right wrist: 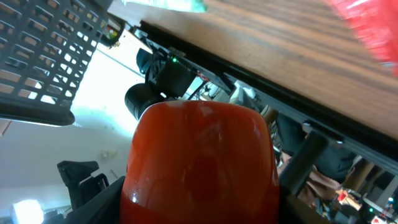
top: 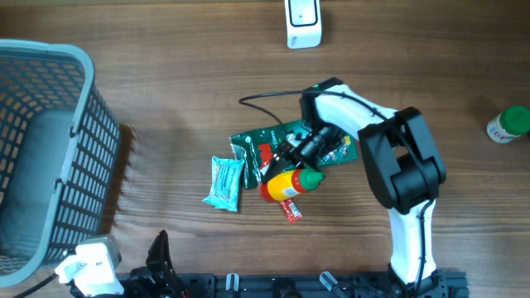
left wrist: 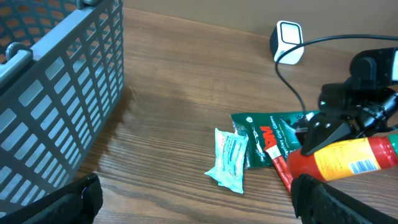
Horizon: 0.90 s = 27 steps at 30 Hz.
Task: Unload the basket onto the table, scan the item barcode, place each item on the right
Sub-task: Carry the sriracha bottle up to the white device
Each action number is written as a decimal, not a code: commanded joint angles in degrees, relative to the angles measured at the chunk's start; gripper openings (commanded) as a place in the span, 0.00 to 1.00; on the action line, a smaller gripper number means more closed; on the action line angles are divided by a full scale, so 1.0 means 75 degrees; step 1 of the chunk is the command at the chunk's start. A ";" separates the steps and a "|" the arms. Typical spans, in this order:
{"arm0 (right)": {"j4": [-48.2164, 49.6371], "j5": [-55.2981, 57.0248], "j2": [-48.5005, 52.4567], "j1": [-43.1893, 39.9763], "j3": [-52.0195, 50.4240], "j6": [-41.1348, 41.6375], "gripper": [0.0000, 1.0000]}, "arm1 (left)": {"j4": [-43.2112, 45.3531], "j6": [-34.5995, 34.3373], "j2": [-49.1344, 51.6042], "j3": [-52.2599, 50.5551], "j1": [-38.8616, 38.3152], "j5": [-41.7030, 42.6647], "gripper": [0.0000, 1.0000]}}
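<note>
A red sauce bottle [top: 288, 183] with a yellow label and green cap lies on its side, low over the packets, with my right gripper [top: 283, 168] shut on its lower end. Its red base [right wrist: 202, 162] fills the right wrist view between the dark fingers [right wrist: 93, 202]. In the left wrist view the bottle [left wrist: 348, 158] shows a barcode [left wrist: 361, 167] on its label. The white scanner [top: 303, 23] stands at the far edge, and is seen again as the scanner [left wrist: 288, 42]. My left gripper [left wrist: 200, 210] hangs open and empty near the front edge.
A grey mesh basket [top: 50, 149] stands at the left. A teal packet [top: 224, 182], a green packet [top: 255, 142] and a red stick pack [top: 290, 211] lie under and beside the bottle. A black cable [top: 265, 98] loops behind them. A green-capped jar [top: 507, 124] sits far right.
</note>
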 commanded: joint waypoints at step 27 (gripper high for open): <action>0.6169 0.7423 -0.2742 -0.2334 0.0557 0.5811 0.34 | 0.0017 0.0009 -0.0020 -0.0026 0.0050 0.0064 1.00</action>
